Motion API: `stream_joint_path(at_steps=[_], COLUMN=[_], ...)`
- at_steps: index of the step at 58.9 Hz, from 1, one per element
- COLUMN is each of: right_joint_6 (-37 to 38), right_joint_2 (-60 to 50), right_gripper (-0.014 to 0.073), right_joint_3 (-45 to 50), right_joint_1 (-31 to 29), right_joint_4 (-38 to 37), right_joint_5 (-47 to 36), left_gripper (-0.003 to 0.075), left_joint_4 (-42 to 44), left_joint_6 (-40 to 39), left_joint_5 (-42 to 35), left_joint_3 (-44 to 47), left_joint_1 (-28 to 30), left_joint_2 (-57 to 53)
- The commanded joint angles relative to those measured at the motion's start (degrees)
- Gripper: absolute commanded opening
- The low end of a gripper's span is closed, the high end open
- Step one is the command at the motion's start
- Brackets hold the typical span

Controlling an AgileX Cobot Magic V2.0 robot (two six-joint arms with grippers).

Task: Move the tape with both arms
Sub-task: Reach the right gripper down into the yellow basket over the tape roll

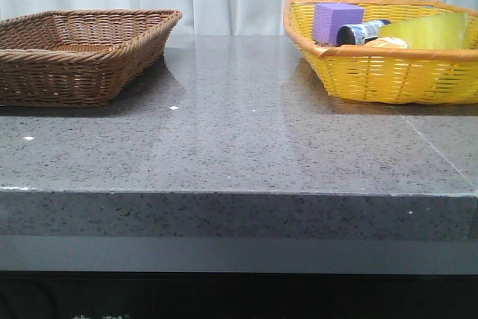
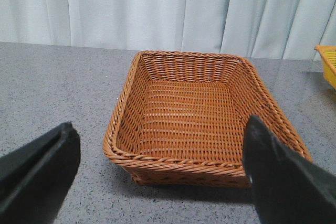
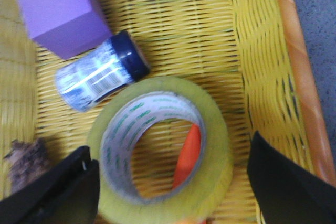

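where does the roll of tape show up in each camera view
Front view: the tape lies in the yellow basket, far right, beside the dark bottle.
Left wrist view: not in it; only that basket's corner shows.
Right wrist view: low centre, between the open right gripper's fingers.
Shared landmark: the yellow basket.

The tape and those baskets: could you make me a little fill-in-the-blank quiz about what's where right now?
1. The tape lies in the ____ basket.
2. The brown basket holds ____.
3. Beside the bottle sits a block coloured ____.
4. The right gripper has its fingers spread on either side of the ____.

Missing words: yellow; nothing; purple; tape
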Motion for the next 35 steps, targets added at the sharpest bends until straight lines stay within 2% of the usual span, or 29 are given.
stream_joint_path(at_steps=[1,35], right_joint_6=[1.82,2.42], right_joint_2=[-0.24,4.46], right_gripper=[0.0590,0.0590], right_joint_3=[-4.68,-5.24], right_joint_1=[-0.39,-0.96], right_joint_4=[-1.86,-4.27], right_joint_5=[-1.45,-2.70], left_gripper=[0.0618,0.0618], left_joint_4=[0.00,0.00], left_joint_6=[-0.45,-0.45], left_joint_5=[-5.04,-5.04], left_joint_3=[-2.08,-2.08], left_joint_1=[0.16,0.16], left_joint_2=[0.55,0.55])
